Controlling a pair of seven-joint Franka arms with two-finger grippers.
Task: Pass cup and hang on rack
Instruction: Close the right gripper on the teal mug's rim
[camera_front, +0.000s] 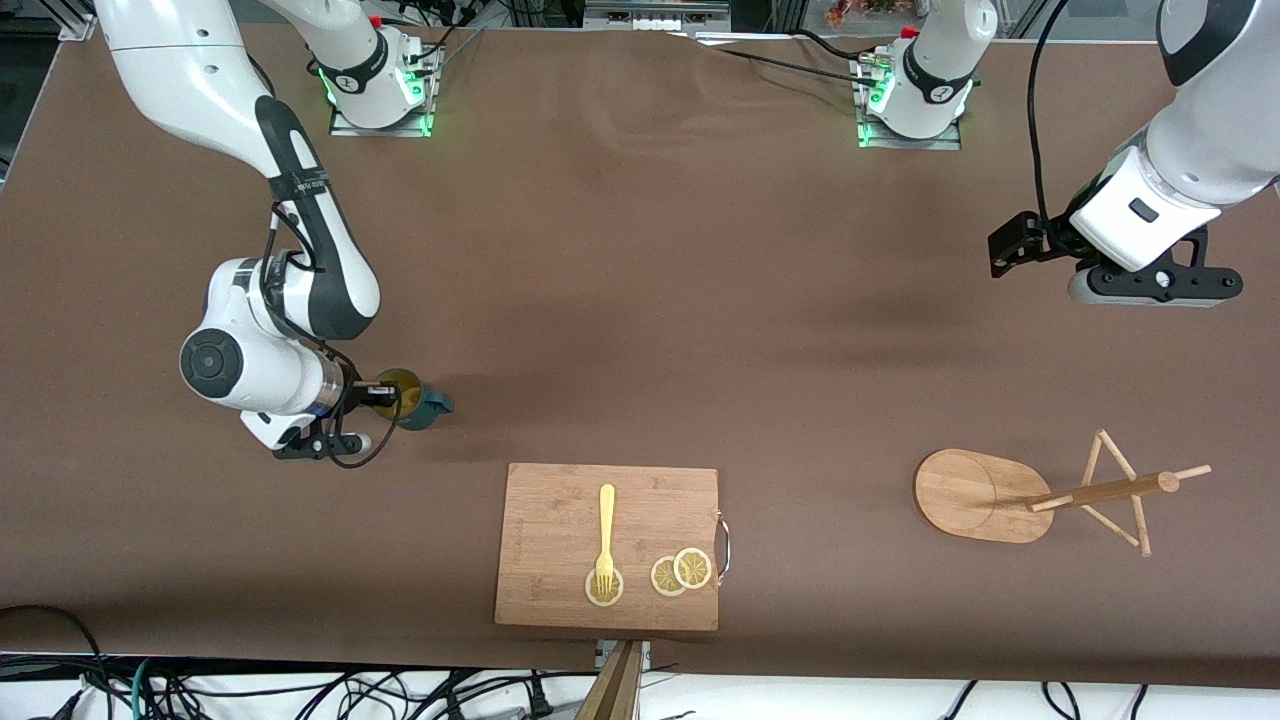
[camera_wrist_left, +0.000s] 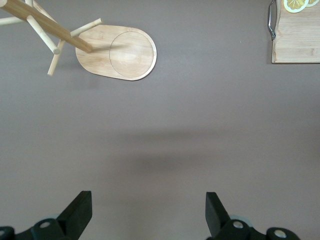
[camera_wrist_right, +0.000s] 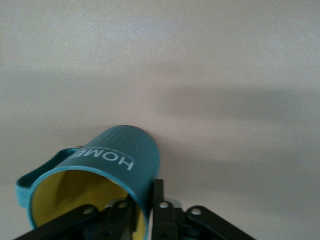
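Front view: right gripper (camera_front: 385, 392) jaws pinch cup (camera_front: 412, 397) rim on counter (camera_front: 640, 250); left gripper (camera_front: 1150, 285), jaws spread, waits w/ rack (camera_front: 985, 495) at its 7 o'clock.

The cup (camera_front: 410, 397) is a small dark teal mug, yellow inside, with white letters "HOME" on its wall (camera_wrist_right: 107, 165). It stands at the right arm's end of the tabletop (camera_front: 640, 300), its rim between the fingers of the right gripper (camera_front: 385, 392). The rack (camera_front: 1040, 495), of light bamboo, stands on an oval base at the left arm's end.
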